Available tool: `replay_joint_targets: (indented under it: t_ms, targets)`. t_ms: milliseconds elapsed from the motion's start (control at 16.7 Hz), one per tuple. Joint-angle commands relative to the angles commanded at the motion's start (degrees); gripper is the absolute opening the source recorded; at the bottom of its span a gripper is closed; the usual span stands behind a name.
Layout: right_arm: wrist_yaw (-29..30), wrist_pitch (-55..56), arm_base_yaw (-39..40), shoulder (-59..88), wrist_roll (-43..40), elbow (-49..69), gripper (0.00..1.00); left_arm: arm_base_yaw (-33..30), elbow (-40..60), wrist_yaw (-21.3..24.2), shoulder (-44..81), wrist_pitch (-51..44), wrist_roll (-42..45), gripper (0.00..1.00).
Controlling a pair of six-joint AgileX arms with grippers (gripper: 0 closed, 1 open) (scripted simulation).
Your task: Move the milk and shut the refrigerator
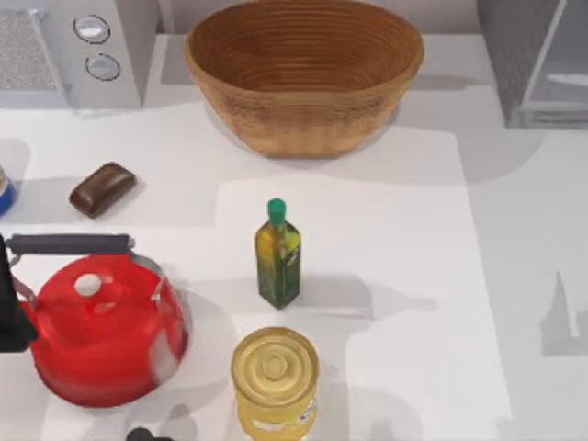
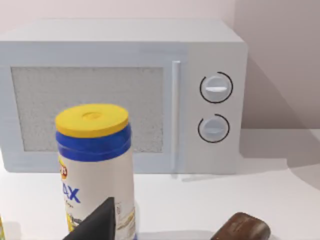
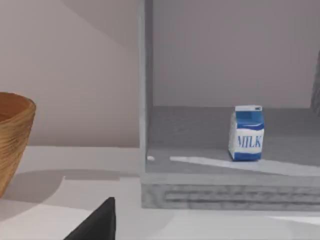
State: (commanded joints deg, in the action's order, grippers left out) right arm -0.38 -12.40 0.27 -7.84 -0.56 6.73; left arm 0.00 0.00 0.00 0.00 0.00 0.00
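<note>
The milk (image 3: 246, 133), a small carton with a blue top and blue lettering, stands upright on the floor inside the refrigerator (image 3: 225, 192), whose front is open toward the right wrist camera. In the top view the refrigerator (image 1: 516, 55) is the dark speckled cabinet at the back right corner. A dark part of my right gripper (image 3: 97, 225) sits low in the right wrist view, well short of the cabinet and apart from the milk. My left arm (image 1: 9, 308) is at the table's left edge beside the kettle, and a dark part of its gripper (image 2: 95, 225) rises in front of a yellow-lidded canister (image 2: 95, 165).
A wicker basket (image 1: 303, 69) stands at the back centre, a microwave (image 1: 83, 46) at the back left. A green-capped oil bottle (image 1: 278, 253), a yellow can (image 1: 274, 378), a red kettle (image 1: 101, 331) and a brown block (image 1: 101, 188) occupy the front and left.
</note>
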Motion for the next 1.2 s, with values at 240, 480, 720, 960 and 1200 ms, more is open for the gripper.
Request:
replay_joint_targets:
  t_ms: [240,480,720,960,1200]
  targets:
    - [0.1,-16.6,-0.1,-8.0,-0.1,6.6,1.00,0.0,0.0,0.0,0.0,0.0,0.0,1.00]
    - [0.2,-30.7,-0.2,-16.4,0.0,13.5,1.00,0.0,0.0,0.0,0.0,0.0,0.0,1.00]
    - [0.3,-44.2,-0.2,-24.9,0.0,20.6,1.00,0.0,0.0,0.0,0.0,0.0,0.0,1.00]
    - [0.4,-58.7,-0.2,-33.0,-0.1,27.3,1.00,0.0,0.0,0.0,0.0,0.0,0.0,1.00]
    - [0.4,-69.6,-0.3,-37.5,-0.1,30.8,1.00,0.0,0.0,0.0,0.0,0.0,0.0,1.00]
